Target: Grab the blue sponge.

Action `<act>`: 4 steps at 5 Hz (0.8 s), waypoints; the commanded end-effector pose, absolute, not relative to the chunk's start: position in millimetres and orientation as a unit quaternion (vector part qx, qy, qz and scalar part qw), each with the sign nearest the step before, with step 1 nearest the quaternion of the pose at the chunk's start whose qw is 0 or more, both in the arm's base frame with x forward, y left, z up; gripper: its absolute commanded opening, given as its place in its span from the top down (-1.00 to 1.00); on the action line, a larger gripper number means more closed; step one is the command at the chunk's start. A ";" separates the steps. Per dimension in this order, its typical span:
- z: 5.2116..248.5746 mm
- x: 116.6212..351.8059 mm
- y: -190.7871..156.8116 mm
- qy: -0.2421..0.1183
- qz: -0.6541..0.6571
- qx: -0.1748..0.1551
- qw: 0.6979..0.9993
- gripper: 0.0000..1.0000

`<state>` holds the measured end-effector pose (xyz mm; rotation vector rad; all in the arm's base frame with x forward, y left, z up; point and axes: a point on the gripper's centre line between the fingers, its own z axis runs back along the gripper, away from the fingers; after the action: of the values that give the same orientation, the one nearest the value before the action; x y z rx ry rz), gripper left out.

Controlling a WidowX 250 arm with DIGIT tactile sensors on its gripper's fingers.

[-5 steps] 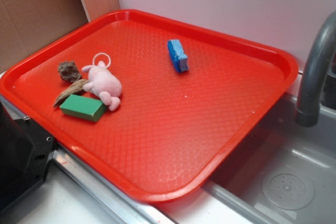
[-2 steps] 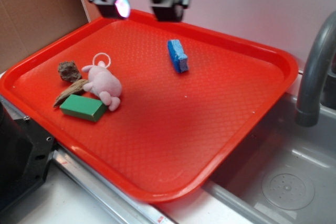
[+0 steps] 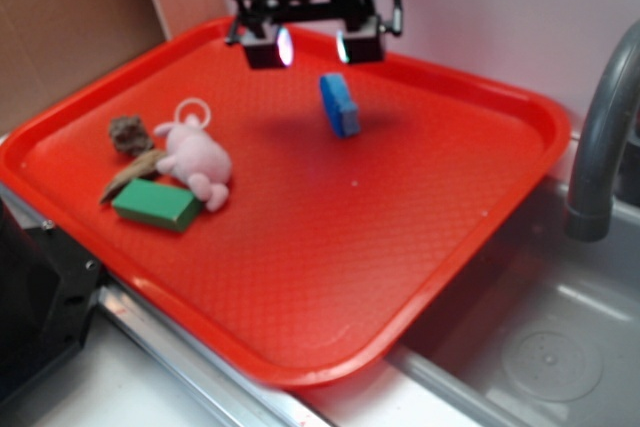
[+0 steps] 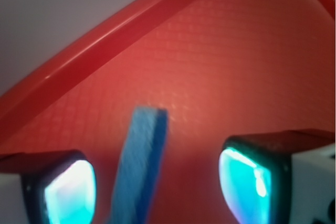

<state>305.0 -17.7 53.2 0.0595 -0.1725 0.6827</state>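
Note:
The blue sponge point(image 3: 340, 104) stands on its long edge on the red tray point(image 3: 420, 237), towards the back middle. My gripper point(image 3: 313, 47) hangs open above and just behind it, its two glowing pads spread wide. In the wrist view the sponge point(image 4: 137, 166) shows as a narrow blue block between the two pads, nearer the left pad point(image 4: 68, 192) than the right pad point(image 4: 245, 184). Neither pad touches it. My gripper point(image 4: 157, 190) holds nothing.
A pink plush toy point(image 3: 197, 157), a green block point(image 3: 157, 204), a brown rock point(image 3: 127, 133) and a wood piece point(image 3: 132, 172) lie at the tray's left. A grey tap point(image 3: 600, 127) and sink point(image 3: 545, 347) are on the right. A cardboard wall point(image 3: 70, 17) stands at the back left.
My gripper has come into view from the top and moved down and right, to just above the blue sponge. The sponge and other objects have not moved.

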 end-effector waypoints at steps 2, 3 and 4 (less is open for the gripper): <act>53.4 285.3 -4.2 -0.034 0.226 -0.043 0.973 1.00; 101.9 275.8 -14.0 -0.036 0.103 -0.094 0.990 1.00; 151.6 239.7 -32.7 -0.035 0.041 -0.046 0.997 1.00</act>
<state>226.3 -38.9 139.0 -0.0846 -0.0101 0.0688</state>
